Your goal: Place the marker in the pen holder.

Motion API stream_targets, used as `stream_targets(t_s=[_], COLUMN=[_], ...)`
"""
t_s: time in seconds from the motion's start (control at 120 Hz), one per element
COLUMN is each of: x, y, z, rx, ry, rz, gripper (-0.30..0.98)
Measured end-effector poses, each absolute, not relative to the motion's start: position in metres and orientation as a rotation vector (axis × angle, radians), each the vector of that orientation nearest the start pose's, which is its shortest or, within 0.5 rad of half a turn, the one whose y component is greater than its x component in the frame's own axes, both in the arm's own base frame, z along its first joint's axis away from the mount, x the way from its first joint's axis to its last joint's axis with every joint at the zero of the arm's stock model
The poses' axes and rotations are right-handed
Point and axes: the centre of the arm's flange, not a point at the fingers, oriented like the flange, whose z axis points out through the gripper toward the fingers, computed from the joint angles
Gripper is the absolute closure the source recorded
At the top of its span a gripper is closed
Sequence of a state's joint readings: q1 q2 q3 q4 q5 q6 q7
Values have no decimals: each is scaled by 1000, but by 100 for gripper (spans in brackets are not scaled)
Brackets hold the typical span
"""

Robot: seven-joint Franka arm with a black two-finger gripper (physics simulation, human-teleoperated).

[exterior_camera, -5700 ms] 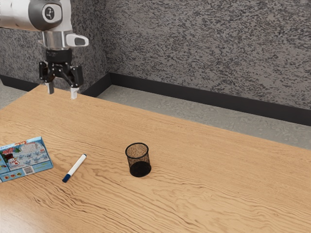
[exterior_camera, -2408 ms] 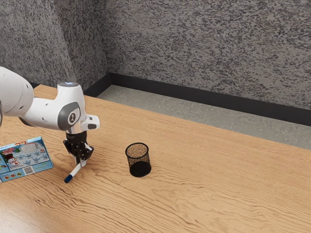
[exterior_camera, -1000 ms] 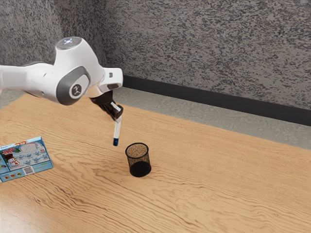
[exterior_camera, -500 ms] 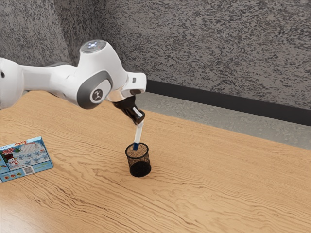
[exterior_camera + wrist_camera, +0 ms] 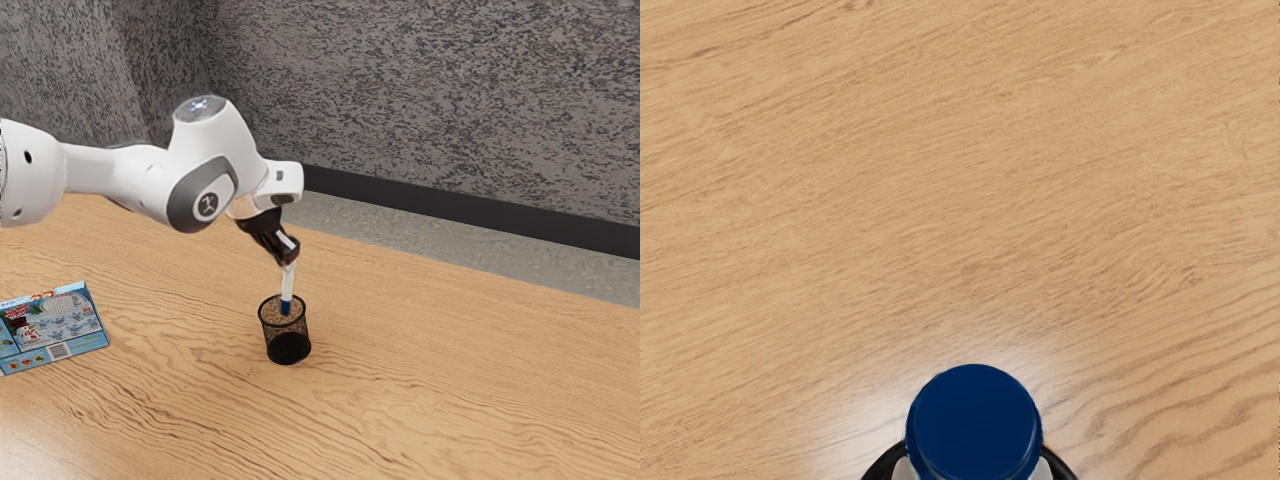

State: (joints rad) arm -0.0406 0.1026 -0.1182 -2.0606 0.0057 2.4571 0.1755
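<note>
Marker [image 5: 288, 282] hangs nearly upright beneath the hand [image 5: 289, 261], which grips it near its upper end. Its blue lower end is at the mouth of the pen holder [image 5: 289, 348], standing on the desk [image 5: 450, 390].

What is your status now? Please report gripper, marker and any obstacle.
Gripper shut on marker. Marker near upright, blue lower end at pen holder's mouth, not released. Box well aside, toward the exterior view's left.
</note>
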Motion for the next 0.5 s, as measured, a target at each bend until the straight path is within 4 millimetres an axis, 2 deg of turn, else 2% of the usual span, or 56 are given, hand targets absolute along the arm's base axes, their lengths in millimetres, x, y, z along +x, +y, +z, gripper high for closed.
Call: stream_targets(t_s=[0.142, 0.233, 0.275, 0.333, 0.383, 0.442, 0.5], x=[588, 589, 594, 622, 637, 643, 637], y=[-90, -90, -88, -76, -47, -7, 16], z=[413, 413, 420, 466, 502, 542, 573], rx=[-3078, -3077, -3076, -3068, -3069, -3071, -3077], ry=[523, 535, 533, 500, 427, 321, 256], rz=[-455, -457, -462, -486, -461, -422, -369], gripper=[35, 23, 19, 14, 11, 9, 7])
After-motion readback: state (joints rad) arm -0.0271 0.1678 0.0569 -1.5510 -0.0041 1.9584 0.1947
